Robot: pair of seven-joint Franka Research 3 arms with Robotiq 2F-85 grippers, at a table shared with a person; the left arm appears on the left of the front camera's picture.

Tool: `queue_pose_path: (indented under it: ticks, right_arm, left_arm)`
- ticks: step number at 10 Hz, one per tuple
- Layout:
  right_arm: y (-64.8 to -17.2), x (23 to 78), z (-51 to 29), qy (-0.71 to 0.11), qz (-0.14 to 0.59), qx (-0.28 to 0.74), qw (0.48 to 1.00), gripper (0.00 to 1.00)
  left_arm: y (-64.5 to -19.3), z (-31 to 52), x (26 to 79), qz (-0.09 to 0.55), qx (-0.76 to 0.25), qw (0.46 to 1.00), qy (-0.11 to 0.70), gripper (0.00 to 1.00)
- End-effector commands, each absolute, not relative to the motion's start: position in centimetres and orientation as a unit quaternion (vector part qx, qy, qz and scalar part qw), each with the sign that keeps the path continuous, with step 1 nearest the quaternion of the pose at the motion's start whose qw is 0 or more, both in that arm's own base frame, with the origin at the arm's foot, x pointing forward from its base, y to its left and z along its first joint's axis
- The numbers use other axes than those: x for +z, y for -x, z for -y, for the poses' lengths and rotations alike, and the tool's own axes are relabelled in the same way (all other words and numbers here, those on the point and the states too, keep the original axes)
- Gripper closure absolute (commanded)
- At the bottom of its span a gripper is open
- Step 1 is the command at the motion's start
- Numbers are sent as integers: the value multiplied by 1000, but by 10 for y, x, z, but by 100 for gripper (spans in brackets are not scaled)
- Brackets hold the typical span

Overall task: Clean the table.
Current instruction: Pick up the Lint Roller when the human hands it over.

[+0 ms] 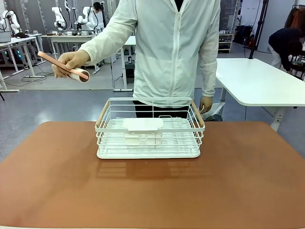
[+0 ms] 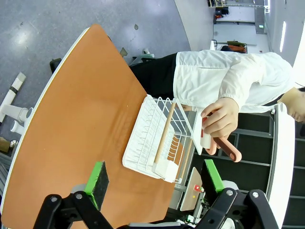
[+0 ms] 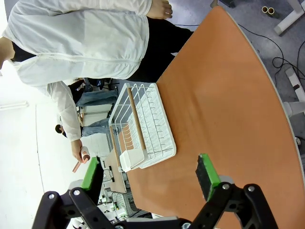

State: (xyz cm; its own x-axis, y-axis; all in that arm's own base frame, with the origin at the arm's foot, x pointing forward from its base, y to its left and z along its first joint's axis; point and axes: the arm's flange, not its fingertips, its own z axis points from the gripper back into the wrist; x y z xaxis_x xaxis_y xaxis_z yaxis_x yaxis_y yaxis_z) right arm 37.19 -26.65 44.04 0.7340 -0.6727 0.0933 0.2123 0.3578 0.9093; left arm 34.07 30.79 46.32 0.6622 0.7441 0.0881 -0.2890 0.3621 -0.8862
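The table point(image 1: 152, 191) has a flat reddish-brown top with bare room in front of the basket and on both sides of it. A person in a white jacket stands at its far side and holds a pink-handled lint roller point(image 1: 64, 67) up in the air, off the far left corner. That roller point(image 2: 221, 145) also appears in the left wrist view, and as a small roller point(image 3: 82, 160) in the right wrist view. My left gripper point(image 2: 155, 181) hangs open high above the table point(image 2: 81, 109), nothing between its green pads. My right gripper point(image 3: 148, 175) is open too, above the table point(image 3: 219, 95).
A white wire basket point(image 1: 147, 155) with wooden handles stands at the far middle of the table, holding a white tray. A smaller white-topped table point(image 1: 257, 81) stands behind at the right. The person's other hand point(image 1: 206, 104) hangs by the basket's far right corner.
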Motion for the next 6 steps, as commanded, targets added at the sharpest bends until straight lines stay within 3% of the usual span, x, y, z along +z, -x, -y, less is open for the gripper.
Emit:
queue_pose_path:
  ticks: [1,3,6]
  right_arm:
    - [-372,443,266,-499,241,-275,786,0]
    - [-372,443,266,-499,241,-275,786,0]
    - [-372,443,266,-499,241,-275,786,0]
  left_arm:
    - [-340,-311,463,252,320,784,469,0]
    - [-344,-288,491,277,333,796,422,0]
    - [-378,-210,560,238,367,823,363,0]
